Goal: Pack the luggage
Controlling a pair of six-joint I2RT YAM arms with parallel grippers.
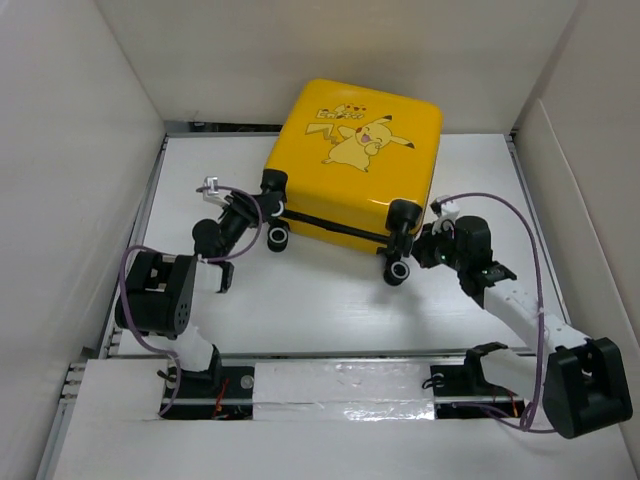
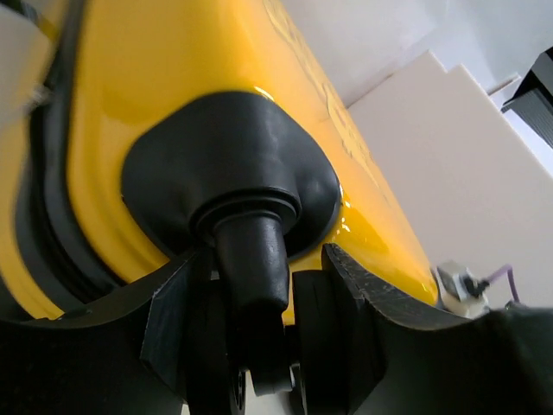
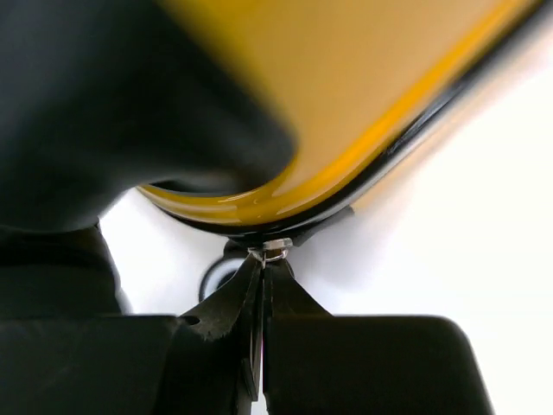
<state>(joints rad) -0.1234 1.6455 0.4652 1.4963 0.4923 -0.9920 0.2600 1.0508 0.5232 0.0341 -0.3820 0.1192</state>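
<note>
The yellow luggage (image 1: 355,160) lies flat and closed at the back middle of the table, Pikachu face up, wheels toward me. My left gripper (image 1: 262,212) is at its front left corner. In the left wrist view the gripper (image 2: 259,298) is closed around the black caster leg (image 2: 251,259) of that corner's wheel, one finger on each side. My right gripper (image 1: 425,240) is at the front right corner. In the right wrist view it (image 3: 263,270) is shut on the small metal zipper pull (image 3: 275,250) under the yellow shell (image 3: 346,104).
White walls enclose the white table (image 1: 330,310) on the left, back and right. The front right wheel (image 1: 397,271) sticks out from the luggage beside my right gripper. Both arm bases sit at the near edge.
</note>
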